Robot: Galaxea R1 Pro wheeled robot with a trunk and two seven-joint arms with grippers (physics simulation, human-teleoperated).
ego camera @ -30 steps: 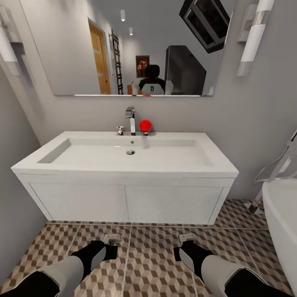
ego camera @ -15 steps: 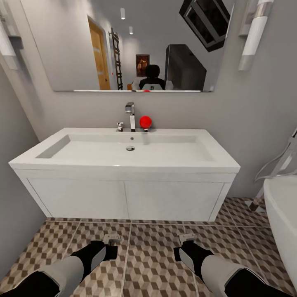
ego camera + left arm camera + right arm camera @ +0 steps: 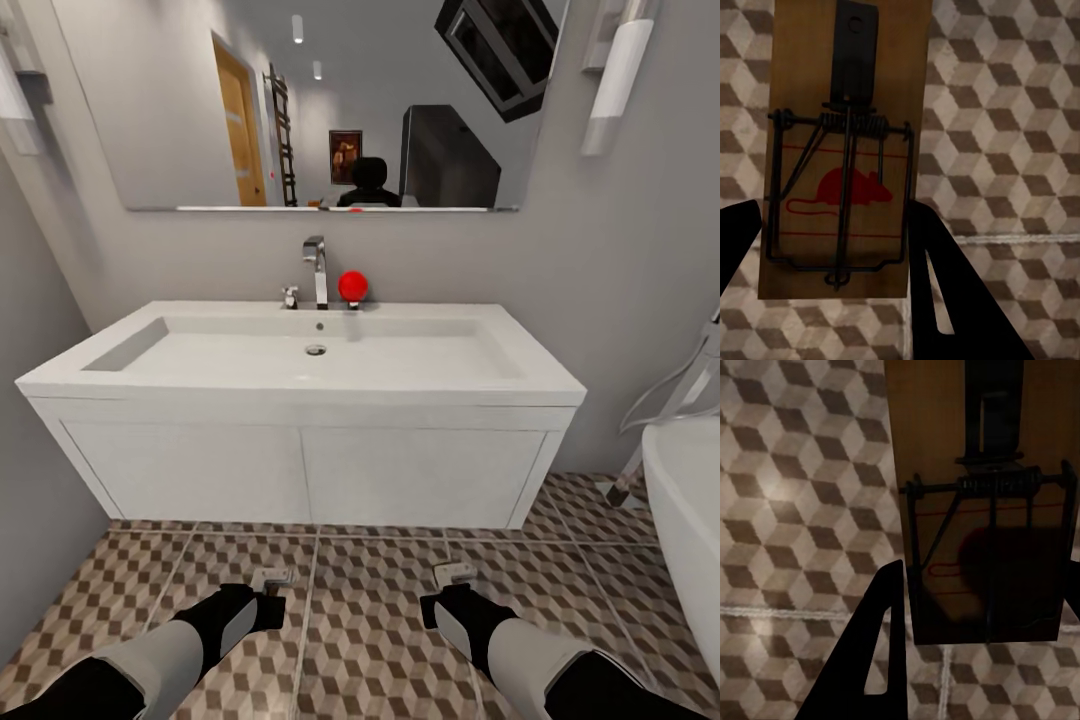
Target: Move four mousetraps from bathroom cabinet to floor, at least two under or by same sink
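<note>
Wooden mousetraps point(image 3: 844, 150) point(image 3: 982, 502) sit clamped in each gripper, left point(image 3: 268, 580) and right point(image 3: 452, 577), long axes pointing ahead toward the sink point(image 3: 300, 385) above the bathroom floor point(image 3: 370, 620).

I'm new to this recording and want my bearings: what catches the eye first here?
The wide white rectangular sink on its two-door vanity stands straight ahead, with a chrome tap and a red ball at its back edge under a large wall mirror. Below, over the cube-patterned brown and beige floor tiles, the left gripper and right gripper each hold a tan wooden mousetrap.
</note>
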